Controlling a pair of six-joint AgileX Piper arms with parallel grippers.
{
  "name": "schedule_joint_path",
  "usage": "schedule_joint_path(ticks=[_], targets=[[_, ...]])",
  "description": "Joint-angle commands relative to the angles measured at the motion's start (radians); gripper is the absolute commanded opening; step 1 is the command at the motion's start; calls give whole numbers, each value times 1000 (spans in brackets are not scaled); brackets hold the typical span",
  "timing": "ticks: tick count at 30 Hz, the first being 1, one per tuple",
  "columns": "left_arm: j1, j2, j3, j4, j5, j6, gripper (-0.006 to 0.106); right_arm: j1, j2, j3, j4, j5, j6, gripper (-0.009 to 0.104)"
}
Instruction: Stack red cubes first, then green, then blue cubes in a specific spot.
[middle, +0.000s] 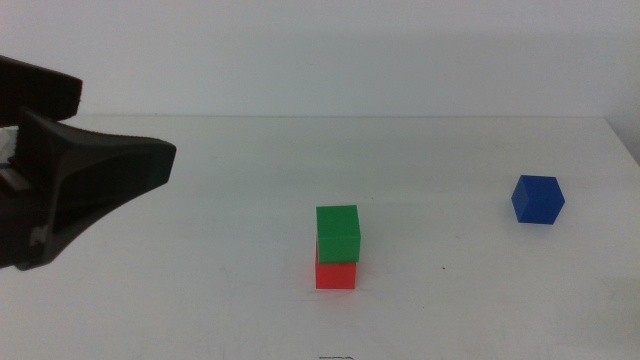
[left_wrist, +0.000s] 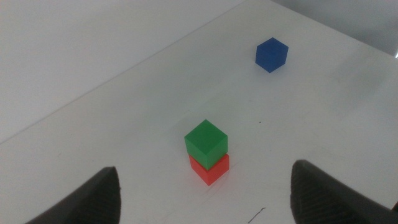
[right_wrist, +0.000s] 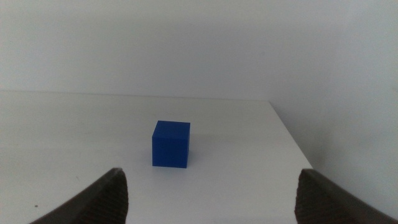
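Cubes are seen as 3 matte solids of equal size. The green cube (middle: 338, 233) sits on the red cube (middle: 335, 273), ahead of the spread, empty left end effector (left_wrist: 202, 190). The blue cube (right_wrist: 170, 144) rests on the white surface (middle: 200, 300) ahead of the spread, empty right end effector (right_wrist: 211, 196).

Green cube (middle: 338, 231) hides red cube's (middle: 335, 274) top.

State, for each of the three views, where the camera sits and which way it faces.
Middle view: above the table, facing forward and down; left gripper enters from the left.
Left wrist view: on the left arm, facing green cube atop red cube; open jaws show.
Right wrist view: low, facing blue cube; open jaws show.
All views share the blue cube.
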Motion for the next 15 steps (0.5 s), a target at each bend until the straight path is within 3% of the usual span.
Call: schedule_joint_path(ticks=[1, 10, 15], targets=[[-3, -4, -23, 10, -77, -16, 94, -5, -13, -39, -30, -69, -9, 91], [-3, -4, -23, 10, -77, -16, 94, -5, 231, -355, -26, 216, -9, 91], [-3, -4, -23, 10, -77, -16, 94, -5, 431, -551, 25, 371, -6, 91]])
